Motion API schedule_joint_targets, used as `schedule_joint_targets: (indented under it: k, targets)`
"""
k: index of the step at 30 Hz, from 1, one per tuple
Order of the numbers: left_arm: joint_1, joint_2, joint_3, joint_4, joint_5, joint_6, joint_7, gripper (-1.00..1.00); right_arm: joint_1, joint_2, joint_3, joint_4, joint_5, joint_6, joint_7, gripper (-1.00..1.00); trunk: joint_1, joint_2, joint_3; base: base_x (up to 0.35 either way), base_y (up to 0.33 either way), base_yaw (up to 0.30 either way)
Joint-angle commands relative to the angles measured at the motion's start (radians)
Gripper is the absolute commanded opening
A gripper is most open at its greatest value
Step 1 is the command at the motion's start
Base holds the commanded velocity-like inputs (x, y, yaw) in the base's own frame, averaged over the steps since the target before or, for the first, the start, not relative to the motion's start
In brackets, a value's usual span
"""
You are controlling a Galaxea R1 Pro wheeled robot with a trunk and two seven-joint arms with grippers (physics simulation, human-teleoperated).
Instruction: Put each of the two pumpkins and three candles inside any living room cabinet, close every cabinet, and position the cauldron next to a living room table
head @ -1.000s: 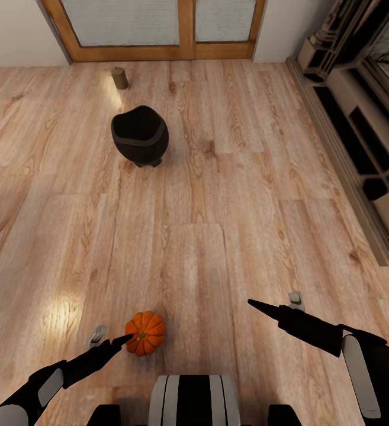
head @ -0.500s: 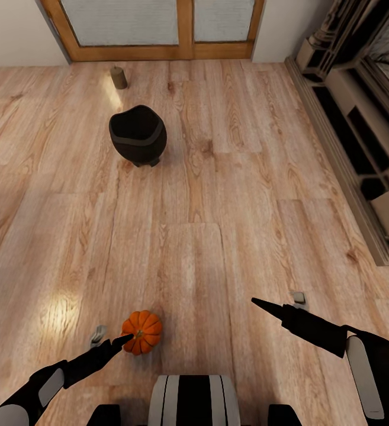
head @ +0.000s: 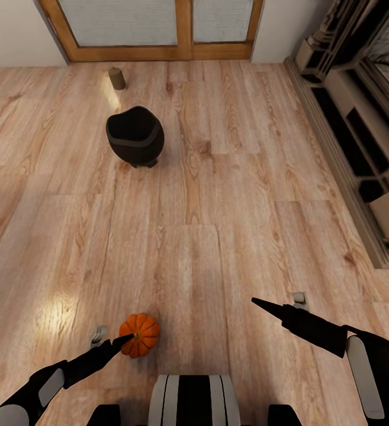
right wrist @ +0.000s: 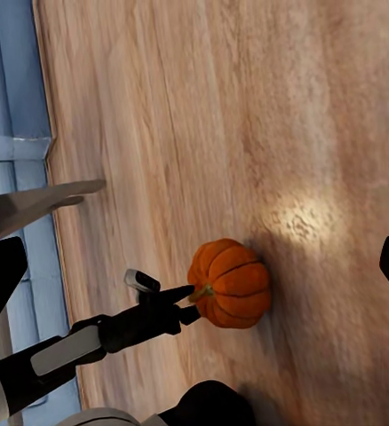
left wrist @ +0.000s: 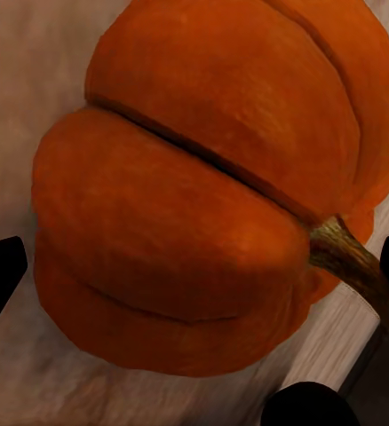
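Pumpkin: the pumpkin (head: 139, 335) I'm working sits on the wooden floor (head: 218, 195) just ahead of my base, on the left side; up close through the left wrist camera its orange ribs and brown stem (left wrist: 350, 263) take up most of the picture.
Left gripper: my left gripper (head: 112, 339) is down low at the pumpkin, one dark fingertip at its stem side, the other dark finger close beside its left edge. Jaws stand wide apart with the pumpkin between them; I can't tell whether either finger touches it.
Right gripper: my right gripper (head: 280, 303) hangs over bare floor to the right, well apart from the pumpkin, jaws spread, nothing in them.
Cauldron: the black cauldron (head: 135, 136) stands upright on the floor farther ahead, mouth up.
Candle: one stubby candle (head: 117, 78) stands beyond the cauldron, near the wood-framed doors (head: 158, 29).
Right edge: the grey fireplace (head: 360, 118) runs along the wall.
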Motion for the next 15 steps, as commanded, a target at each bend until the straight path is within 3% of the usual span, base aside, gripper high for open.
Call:
schedule_joint_targets:
  k: [1,15]
  targets:
    - [0.0,0.0,0.003,0.001,0.004,0.01,-0.002,1.0,-0.001,0.0,-0.002,0.0,0.004,0.003,0.006,1.0,0.0,0.0,0.0,0.001,-0.04,0.0]
    - [0.0,0.0,0.003,0.0,0.005,0.01,0.025,1.0,0.0,0.0,-0.002,0.0,0.004,0.003,0.008,1.0,0.0,0.0,0.0,0.0,-0.017,0.0]
